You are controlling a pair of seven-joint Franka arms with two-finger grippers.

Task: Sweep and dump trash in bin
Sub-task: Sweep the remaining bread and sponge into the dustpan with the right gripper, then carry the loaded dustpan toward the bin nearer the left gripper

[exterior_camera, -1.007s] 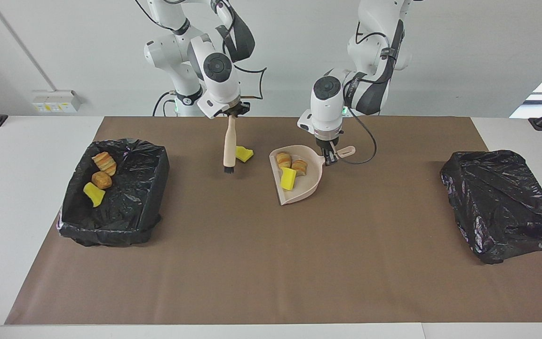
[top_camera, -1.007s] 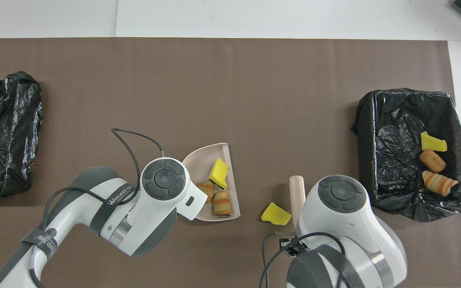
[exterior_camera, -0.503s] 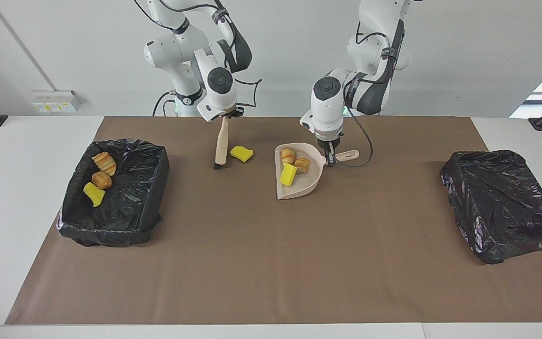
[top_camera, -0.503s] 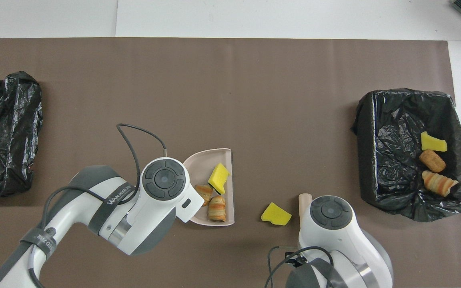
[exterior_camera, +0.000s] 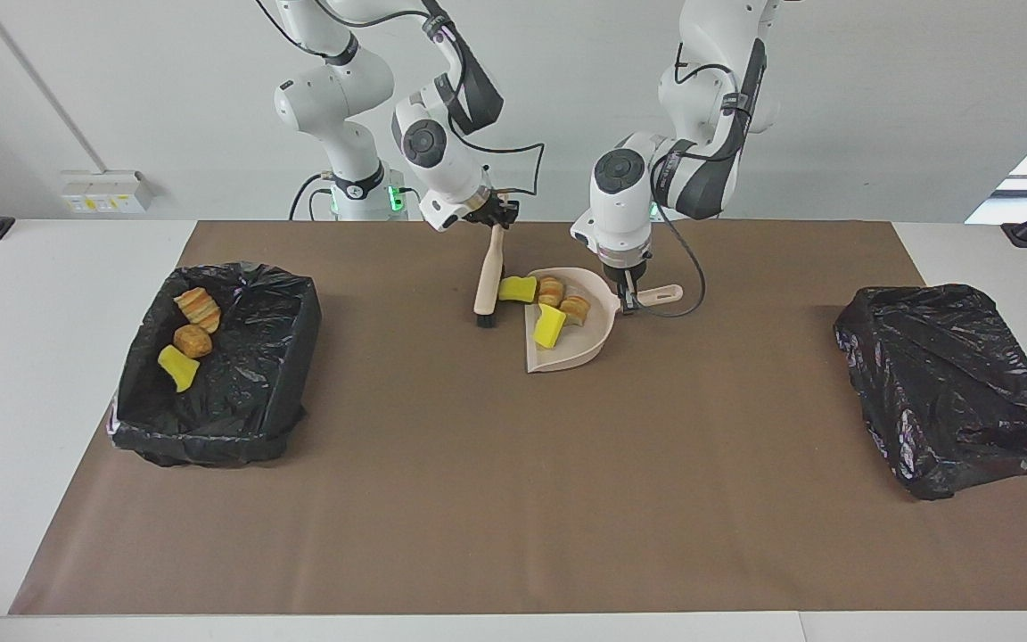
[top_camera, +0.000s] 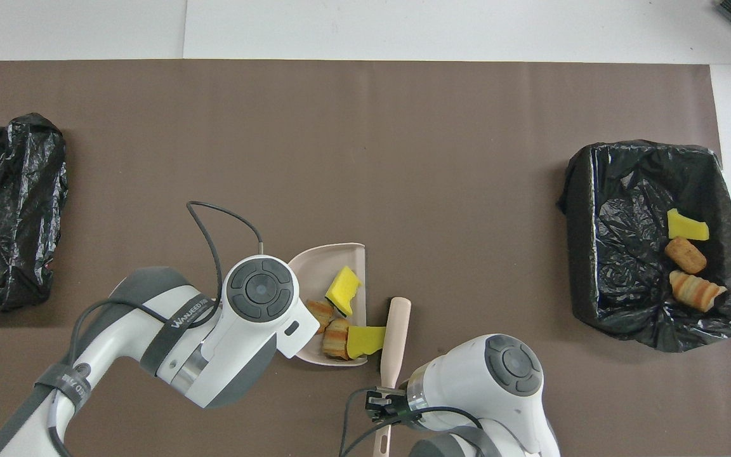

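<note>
My right gripper [exterior_camera: 497, 224] is shut on the top of the beige brush [exterior_camera: 484, 287], whose bristles rest on the mat beside the dustpan's open edge. The brush [top_camera: 395, 328] presses a yellow sponge chunk [exterior_camera: 517, 288] against that edge; the chunk also shows in the overhead view [top_camera: 365, 341]. My left gripper [exterior_camera: 628, 301] is shut on the handle of the beige dustpan [exterior_camera: 578, 349], which lies on the mat. In the dustpan [top_camera: 318, 261] lie two pastries [exterior_camera: 552, 291] [exterior_camera: 575, 309] and a green-backed sponge [top_camera: 344, 291]. In the overhead view the left gripper is hidden under its wrist.
A black-lined bin [exterior_camera: 210, 437] at the right arm's end holds a yellow sponge [top_camera: 686, 225] and two pastries [top_camera: 684, 254] [top_camera: 695, 290]. A second black-bagged bin [exterior_camera: 950, 383] stands at the left arm's end. A brown mat [exterior_camera: 513, 499] covers the table.
My right gripper swept the brush toward the dustpan, pushing the loose yellow sponge up to its open edge. The dustpan shifted slightly nearer the robots.
</note>
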